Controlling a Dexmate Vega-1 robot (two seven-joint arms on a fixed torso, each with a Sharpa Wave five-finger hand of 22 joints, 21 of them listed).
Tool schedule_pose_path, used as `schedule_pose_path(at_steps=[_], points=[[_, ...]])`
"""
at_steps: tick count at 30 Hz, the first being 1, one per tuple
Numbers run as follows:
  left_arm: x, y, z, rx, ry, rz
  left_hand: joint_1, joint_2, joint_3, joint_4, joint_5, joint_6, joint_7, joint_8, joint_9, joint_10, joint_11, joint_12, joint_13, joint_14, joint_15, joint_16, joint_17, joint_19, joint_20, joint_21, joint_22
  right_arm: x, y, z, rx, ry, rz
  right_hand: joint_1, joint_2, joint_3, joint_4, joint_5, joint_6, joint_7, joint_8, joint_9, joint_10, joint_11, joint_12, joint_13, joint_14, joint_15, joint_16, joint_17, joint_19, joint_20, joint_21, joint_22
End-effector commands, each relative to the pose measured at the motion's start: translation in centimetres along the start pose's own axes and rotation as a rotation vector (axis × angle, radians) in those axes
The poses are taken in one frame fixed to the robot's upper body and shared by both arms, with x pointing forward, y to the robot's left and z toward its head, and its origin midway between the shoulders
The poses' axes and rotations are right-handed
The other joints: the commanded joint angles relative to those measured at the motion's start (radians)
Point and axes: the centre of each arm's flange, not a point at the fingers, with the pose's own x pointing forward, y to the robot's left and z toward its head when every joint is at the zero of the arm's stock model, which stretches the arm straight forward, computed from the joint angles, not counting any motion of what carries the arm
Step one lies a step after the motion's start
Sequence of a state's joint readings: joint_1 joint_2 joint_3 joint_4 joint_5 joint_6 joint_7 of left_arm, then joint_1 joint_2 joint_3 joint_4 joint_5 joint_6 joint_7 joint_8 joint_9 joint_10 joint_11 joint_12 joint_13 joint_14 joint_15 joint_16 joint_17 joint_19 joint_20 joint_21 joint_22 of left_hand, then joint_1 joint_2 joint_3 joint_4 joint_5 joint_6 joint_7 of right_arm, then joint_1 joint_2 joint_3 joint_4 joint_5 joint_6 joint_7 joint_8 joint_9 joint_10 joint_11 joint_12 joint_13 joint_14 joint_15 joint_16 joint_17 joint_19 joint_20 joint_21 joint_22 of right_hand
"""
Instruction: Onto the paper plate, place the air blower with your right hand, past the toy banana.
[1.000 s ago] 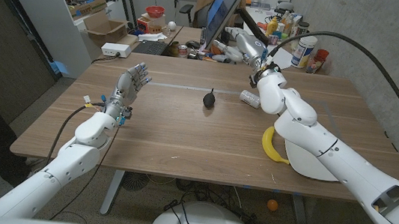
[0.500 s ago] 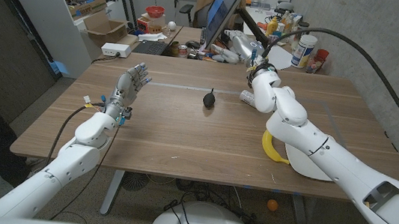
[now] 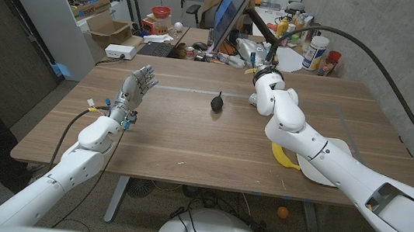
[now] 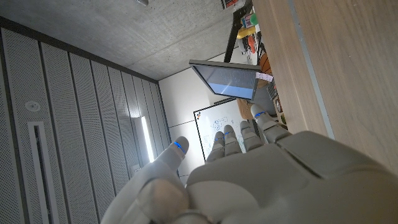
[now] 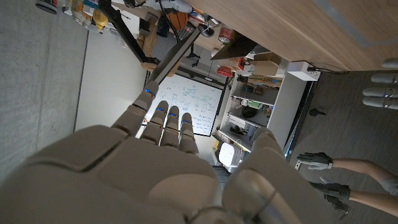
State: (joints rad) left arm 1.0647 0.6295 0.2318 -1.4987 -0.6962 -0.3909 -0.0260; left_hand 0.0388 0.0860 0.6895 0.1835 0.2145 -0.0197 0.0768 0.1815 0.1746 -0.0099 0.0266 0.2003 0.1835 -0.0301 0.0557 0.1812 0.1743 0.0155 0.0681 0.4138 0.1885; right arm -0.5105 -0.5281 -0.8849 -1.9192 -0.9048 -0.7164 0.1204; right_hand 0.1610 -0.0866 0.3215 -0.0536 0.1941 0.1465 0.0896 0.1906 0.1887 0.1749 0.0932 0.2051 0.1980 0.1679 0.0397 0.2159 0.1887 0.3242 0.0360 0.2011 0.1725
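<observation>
Air blower [image 3: 217, 101] lies apart from the right robot hand [image 3: 262, 60].

Right hand [image 3: 260, 60] has turned mostly in place and sunk slightly, still beside the far-right table clutter above the far table edge. Forearm now covers more of the banana [image 3: 283, 157] and plate [image 3: 316, 174]. Fingers extended, nothing held.
</observation>
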Motion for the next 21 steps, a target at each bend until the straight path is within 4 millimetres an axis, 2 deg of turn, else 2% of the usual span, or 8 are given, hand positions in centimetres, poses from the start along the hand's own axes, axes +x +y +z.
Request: schedule_pose_path(at_steps=[1, 17, 21], points=[[0.1, -0.1, -0.1, 0.001, 0.001, -0.008, -0.011, 0.096, 0.012, 0.000, 0.003, 0.001, 0.007, 0.002, 0.002, 0.001, 0.008, 0.002, 0.003, -0.001, 0.009, 0.006, 0.005, 0.001, 0.003, -0.001, 0.001, 0.7, 1.6, 0.1, -0.058, 0.107, 0.100, 0.010, 0.000, 0.001, -0.008, 0.011, -0.008, 0.003, 0.003, 0.004, -0.017, 0.004, -0.005, 0.005, -0.018, 0.008, -0.007, 0.003, -0.011, 0.016, -0.003, 0.002], [-0.1, -0.2, -0.1, 0.005, 0.005, 0.000, -0.012, 0.096, 0.013, 0.000, 0.003, 0.001, 0.007, 0.002, 0.002, 0.002, 0.012, 0.003, 0.003, -0.001, 0.009, 0.006, 0.005, 0.002, 0.004, -0.002, 0.001, 0.9, 3.6, -0.2, -0.089, 0.163, 0.157, 0.015, -0.002, -0.002, -0.013, 0.014, -0.013, 0.006, 0.003, 0.005, -0.020, 0.004, -0.005, 0.007, -0.018, 0.007, -0.009, 0.004, -0.014, 0.013, -0.004, 0.002], [-0.2, -0.2, -0.2, 0.006, 0.006, 0.003, -0.012, 0.096, 0.013, 0.000, 0.003, 0.002, 0.008, 0.002, 0.002, 0.002, 0.011, 0.003, 0.003, -0.001, 0.009, 0.006, 0.005, 0.002, 0.004, -0.003, 0.002, 0.8, 3.9, -0.1, -0.108, 0.163, 0.162, -0.001, -0.016, -0.017, -0.009, 0.018, -0.001, 0.014, 0.009, 0.006, -0.004, 0.011, 0.002, 0.009, -0.004, 0.009, -0.003, 0.007, -0.003, 0.010, -0.001, 0.002]])
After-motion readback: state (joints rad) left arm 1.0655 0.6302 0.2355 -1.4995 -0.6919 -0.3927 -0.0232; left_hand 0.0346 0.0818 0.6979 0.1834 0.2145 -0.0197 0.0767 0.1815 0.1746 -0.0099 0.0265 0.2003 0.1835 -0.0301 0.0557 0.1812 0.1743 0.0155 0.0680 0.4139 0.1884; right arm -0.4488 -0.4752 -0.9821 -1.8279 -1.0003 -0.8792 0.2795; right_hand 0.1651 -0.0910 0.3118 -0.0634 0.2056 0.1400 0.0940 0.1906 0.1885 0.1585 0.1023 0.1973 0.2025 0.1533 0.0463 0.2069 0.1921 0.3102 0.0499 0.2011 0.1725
